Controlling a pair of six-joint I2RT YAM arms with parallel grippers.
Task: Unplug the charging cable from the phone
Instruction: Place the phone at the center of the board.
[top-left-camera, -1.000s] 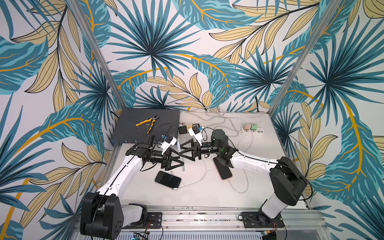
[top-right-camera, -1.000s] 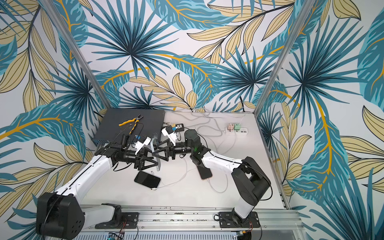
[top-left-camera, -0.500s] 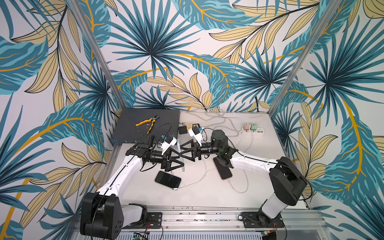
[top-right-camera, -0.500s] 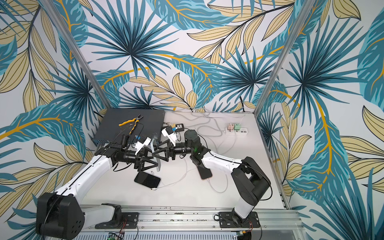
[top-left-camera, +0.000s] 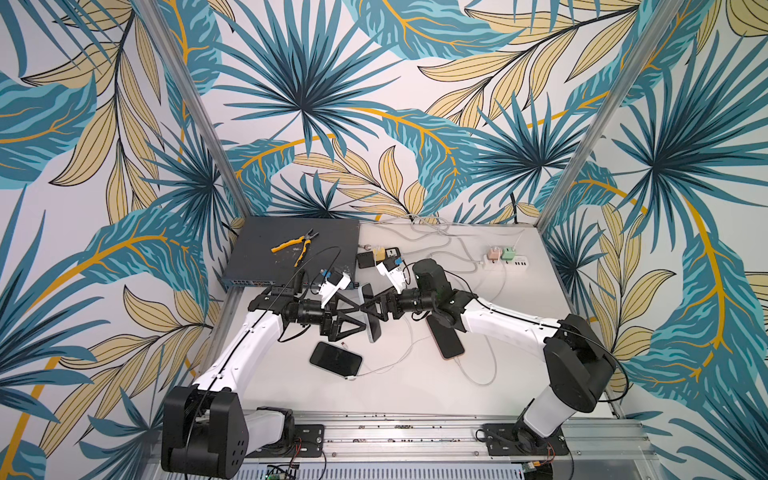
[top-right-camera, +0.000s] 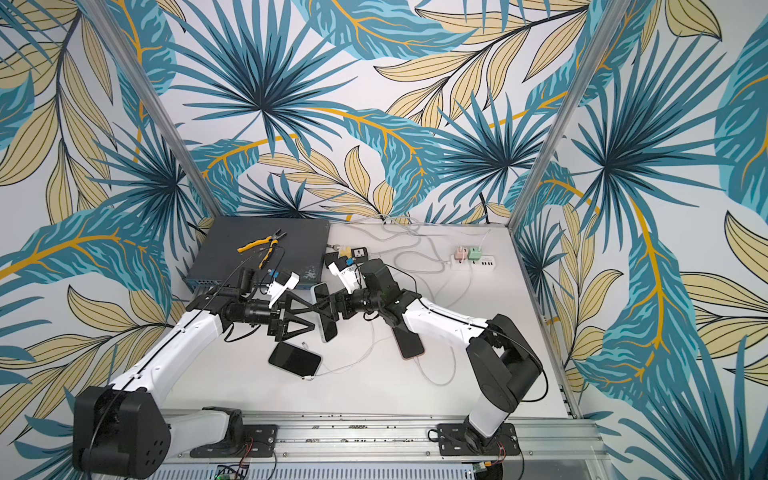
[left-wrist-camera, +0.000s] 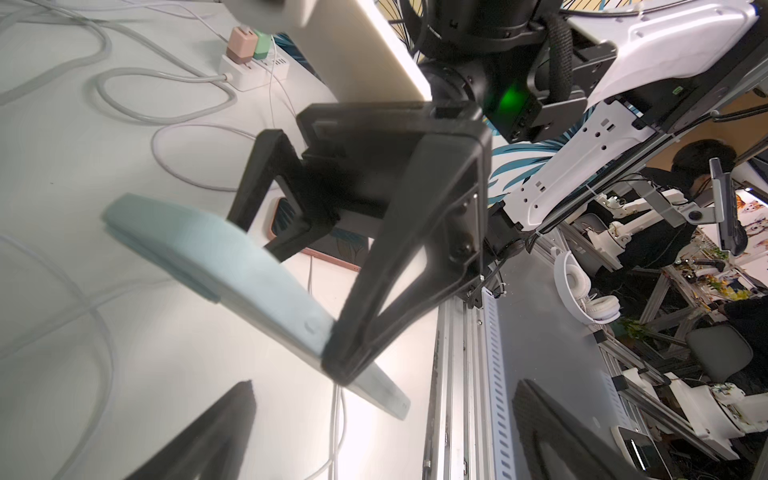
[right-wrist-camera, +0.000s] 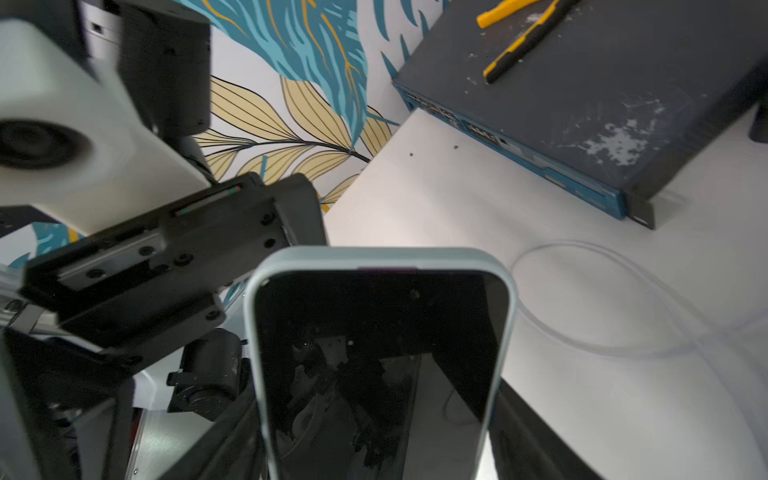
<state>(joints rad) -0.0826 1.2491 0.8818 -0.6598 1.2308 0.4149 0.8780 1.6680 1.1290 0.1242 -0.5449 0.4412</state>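
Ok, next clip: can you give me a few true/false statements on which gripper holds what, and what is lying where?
1. The right gripper grips the light blue phone. True.
2. The left gripper is clamped on the light blue phone as well. False: the left gripper's jaws stand wide open.
3. The yellow-handled pliers lie on top of the dark network switch. True.
4. The black phone leans against the network switch. False: the black phone lies flat on the table, apart from the switch.
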